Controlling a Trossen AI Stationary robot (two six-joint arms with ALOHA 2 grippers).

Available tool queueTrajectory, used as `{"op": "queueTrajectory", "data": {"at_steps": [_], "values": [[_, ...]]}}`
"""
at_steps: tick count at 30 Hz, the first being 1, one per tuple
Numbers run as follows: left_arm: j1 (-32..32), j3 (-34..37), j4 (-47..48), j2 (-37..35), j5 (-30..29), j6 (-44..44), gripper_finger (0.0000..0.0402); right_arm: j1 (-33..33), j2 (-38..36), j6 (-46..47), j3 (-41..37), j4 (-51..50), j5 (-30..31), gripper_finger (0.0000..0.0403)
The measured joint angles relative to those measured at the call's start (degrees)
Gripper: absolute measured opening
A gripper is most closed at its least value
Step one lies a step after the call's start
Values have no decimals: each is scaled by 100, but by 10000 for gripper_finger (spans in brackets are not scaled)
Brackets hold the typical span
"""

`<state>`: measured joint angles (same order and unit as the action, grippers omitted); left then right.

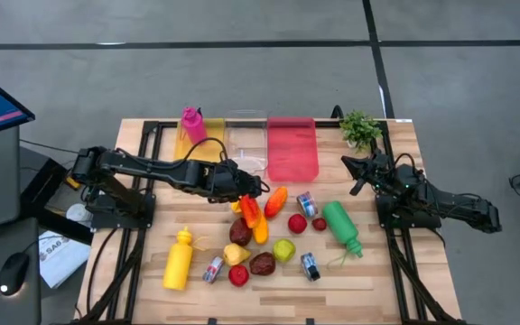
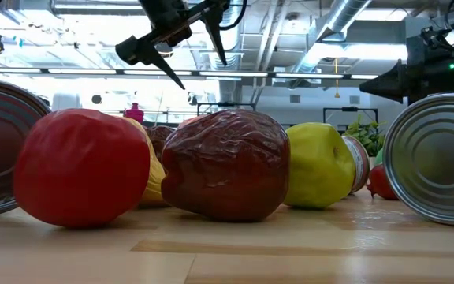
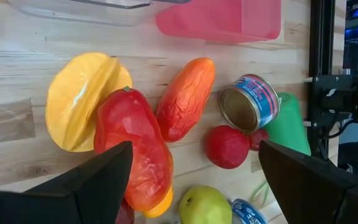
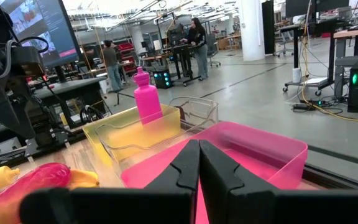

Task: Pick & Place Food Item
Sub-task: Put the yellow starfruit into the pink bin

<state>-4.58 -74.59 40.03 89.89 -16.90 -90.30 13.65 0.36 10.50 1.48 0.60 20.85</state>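
Red pepper (image 3: 132,146) lies beneath the left gripper's (image 3: 191,177) spread, hovering fingers.

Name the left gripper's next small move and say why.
Probably lower straight down: the left gripper hangs open above the pile, its fingers straddling the red pepper, nothing held. The right gripper waits shut.

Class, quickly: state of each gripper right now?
Left gripper: open, holding nothing, above the red pepper.
Right gripper: closed, empty.
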Motion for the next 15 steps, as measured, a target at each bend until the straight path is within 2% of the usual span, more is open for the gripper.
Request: {"op": "queueTrajectory", "data": {"at_steps": [15], "values": [[-40,153,-246,6,20,0,337,0,0,0,0,-2,1,6]]}}
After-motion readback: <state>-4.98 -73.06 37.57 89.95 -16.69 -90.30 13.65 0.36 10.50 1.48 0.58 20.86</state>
